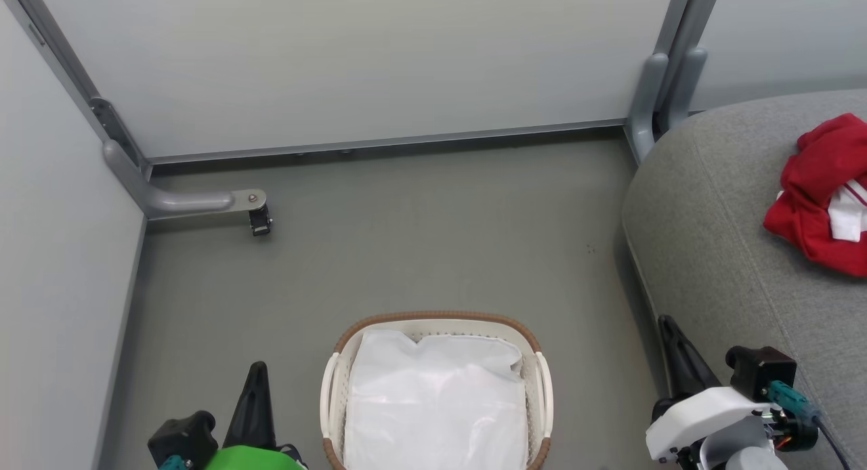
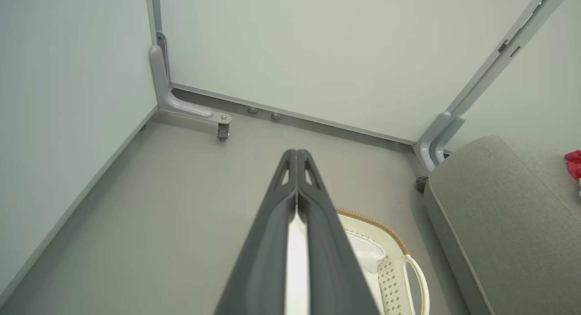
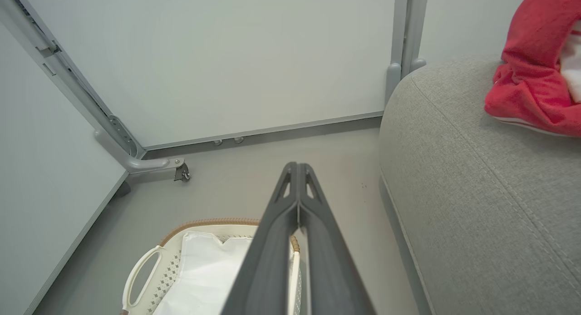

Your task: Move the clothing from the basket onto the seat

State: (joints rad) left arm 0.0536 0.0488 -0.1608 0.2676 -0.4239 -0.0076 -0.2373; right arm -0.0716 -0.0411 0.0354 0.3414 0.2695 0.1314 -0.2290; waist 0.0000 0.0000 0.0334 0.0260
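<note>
The red clothing (image 1: 823,192) with white trim lies bunched on the grey seat (image 1: 731,253) at the right; it also shows in the right wrist view as the clothing (image 3: 531,79) on the seat (image 3: 476,179). The cream basket (image 1: 339,389) with a brown rim stands on the floor at bottom centre, holding a plain white plastic bag (image 1: 433,402). My left gripper (image 1: 256,375) is shut and empty, left of the basket. My right gripper (image 1: 667,328) is shut and empty, between the basket and the seat. Each wrist view shows its fingertips pressed together: left gripper (image 2: 296,152), right gripper (image 3: 297,166).
Pale partition walls (image 1: 352,57) close the space at the back and left. A grey frame foot with a caster (image 1: 259,219) juts onto the floor at back left. Bare grey floor (image 1: 433,240) lies beyond the basket.
</note>
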